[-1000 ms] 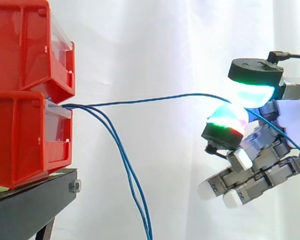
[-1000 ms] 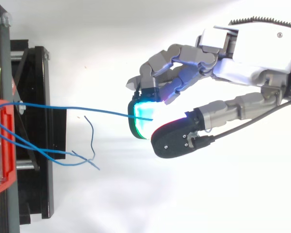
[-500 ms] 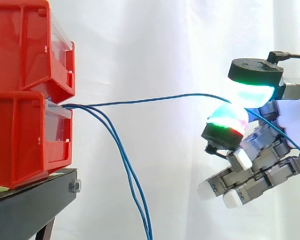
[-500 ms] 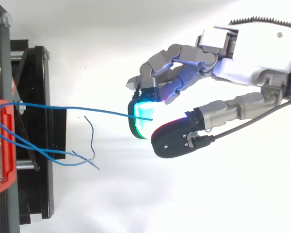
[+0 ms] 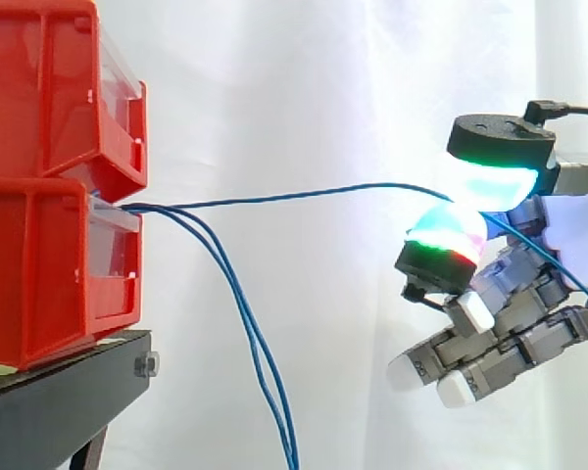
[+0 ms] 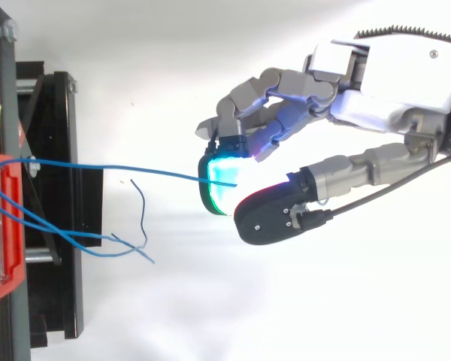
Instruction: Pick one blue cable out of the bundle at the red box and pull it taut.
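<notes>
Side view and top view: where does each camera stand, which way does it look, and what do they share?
Side view: beside the work, level with it, looking across at the red bins on the stand; the hand comes in from the right.
Top view: above, looking down on the bins and stand; the hand comes in from the right.
Shared: the hand pinching one blue cable that runs from the bins.

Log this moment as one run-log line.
hand: shut on thin blue cable | cable: runs from lower red plastic bin to hand, slightly bowed | two other blue cables: hanging loose
</notes>
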You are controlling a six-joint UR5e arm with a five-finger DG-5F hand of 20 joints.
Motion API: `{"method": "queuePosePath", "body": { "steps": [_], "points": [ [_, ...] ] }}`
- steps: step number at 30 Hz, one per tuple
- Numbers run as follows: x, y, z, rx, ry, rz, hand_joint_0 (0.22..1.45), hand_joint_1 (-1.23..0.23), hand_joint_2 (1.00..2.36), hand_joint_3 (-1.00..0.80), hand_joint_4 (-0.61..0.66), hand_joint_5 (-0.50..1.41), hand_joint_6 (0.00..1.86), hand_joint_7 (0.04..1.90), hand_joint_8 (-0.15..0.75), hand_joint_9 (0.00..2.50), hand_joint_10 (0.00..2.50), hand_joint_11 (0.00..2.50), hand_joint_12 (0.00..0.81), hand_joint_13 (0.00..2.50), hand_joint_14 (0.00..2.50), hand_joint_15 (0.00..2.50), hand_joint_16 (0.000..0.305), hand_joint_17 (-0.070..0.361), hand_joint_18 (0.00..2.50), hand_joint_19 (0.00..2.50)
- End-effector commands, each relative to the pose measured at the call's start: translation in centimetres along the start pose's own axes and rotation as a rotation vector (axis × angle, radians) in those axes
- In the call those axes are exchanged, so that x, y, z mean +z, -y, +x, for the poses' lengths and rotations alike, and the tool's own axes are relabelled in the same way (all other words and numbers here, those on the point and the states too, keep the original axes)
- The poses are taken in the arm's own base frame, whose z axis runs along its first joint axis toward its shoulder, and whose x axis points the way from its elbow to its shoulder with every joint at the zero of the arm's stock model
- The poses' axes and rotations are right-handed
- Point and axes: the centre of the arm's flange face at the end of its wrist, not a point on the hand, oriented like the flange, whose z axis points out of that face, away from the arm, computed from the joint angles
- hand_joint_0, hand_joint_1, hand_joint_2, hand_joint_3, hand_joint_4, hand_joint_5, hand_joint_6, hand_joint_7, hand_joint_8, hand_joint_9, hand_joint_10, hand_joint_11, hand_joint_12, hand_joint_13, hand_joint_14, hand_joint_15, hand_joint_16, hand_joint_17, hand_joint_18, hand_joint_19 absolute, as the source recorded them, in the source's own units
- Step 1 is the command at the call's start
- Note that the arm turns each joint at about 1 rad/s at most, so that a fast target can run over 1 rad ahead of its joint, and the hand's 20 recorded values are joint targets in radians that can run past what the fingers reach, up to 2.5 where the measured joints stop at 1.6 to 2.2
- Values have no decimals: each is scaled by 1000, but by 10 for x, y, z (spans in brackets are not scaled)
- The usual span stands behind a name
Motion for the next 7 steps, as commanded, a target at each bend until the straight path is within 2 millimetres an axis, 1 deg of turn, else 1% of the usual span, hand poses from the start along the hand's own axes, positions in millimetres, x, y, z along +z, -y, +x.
{"method": "queuePosePath", "body": {
  "steps": [1,7],
  "points": [
    [0,-1,0,0,1,-1,599,-779,1024,-90,-30,-155,867,1174,336,784,17,791,401,357,0,52,56,125,365,102],
    [0,0,0,0,-1,0,598,-779,1024,-86,-30,-155,867,1182,336,787,17,785,400,357,2,45,56,125,365,103]
  ]
}}
